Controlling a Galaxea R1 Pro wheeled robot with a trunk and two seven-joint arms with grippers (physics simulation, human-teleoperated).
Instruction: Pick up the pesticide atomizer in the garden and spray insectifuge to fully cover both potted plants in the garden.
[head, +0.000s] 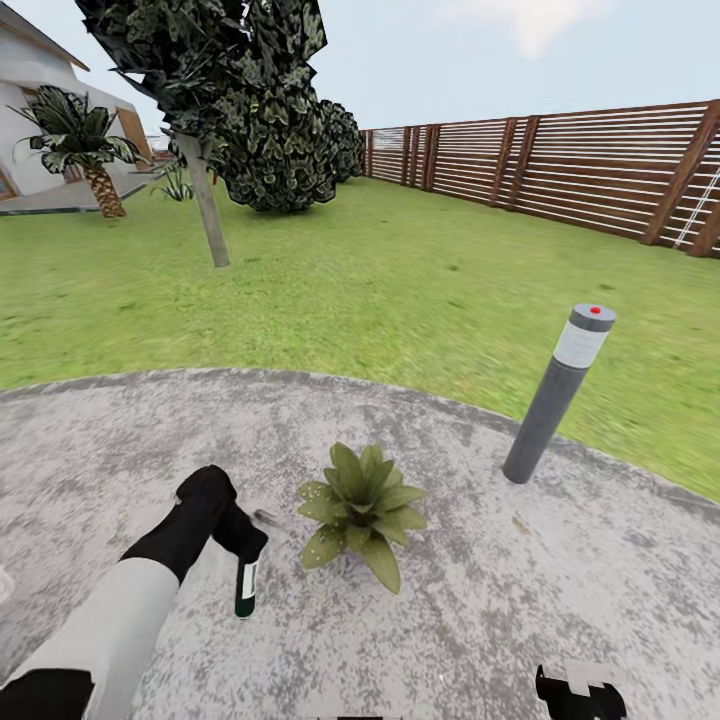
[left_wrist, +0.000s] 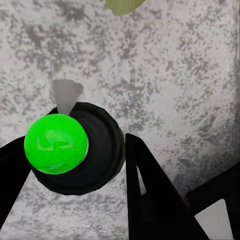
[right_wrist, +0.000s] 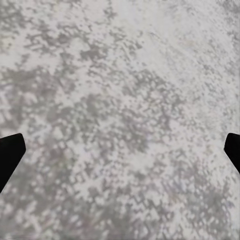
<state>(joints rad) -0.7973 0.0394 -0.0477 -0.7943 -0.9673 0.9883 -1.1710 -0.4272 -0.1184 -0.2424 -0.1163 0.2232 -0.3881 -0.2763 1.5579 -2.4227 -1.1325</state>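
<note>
Atomizer (head: 245, 588): 1, pinched in my left claw (head: 243, 560). 1 plant (head: 362, 508) just beside, 1 bollard (head: 556, 395) w/ red dot near. Right claw (right_wrist: 120, 150) spread.

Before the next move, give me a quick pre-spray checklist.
1. Left gripper shut on atomizer: ok, fingers flank the bottle in the left wrist view.
2. Plant within range: ok, it sits just beside the atomizer on the paving.
3. Nozzle aimed at plant: cannot tell, the spray head is hidden by the hand.
4. Second plant located: not ok.
5. Right gripper free: ok, open over bare paving.
6. Bollard lamp clear of the arm: ok, beyond the plant.
</note>
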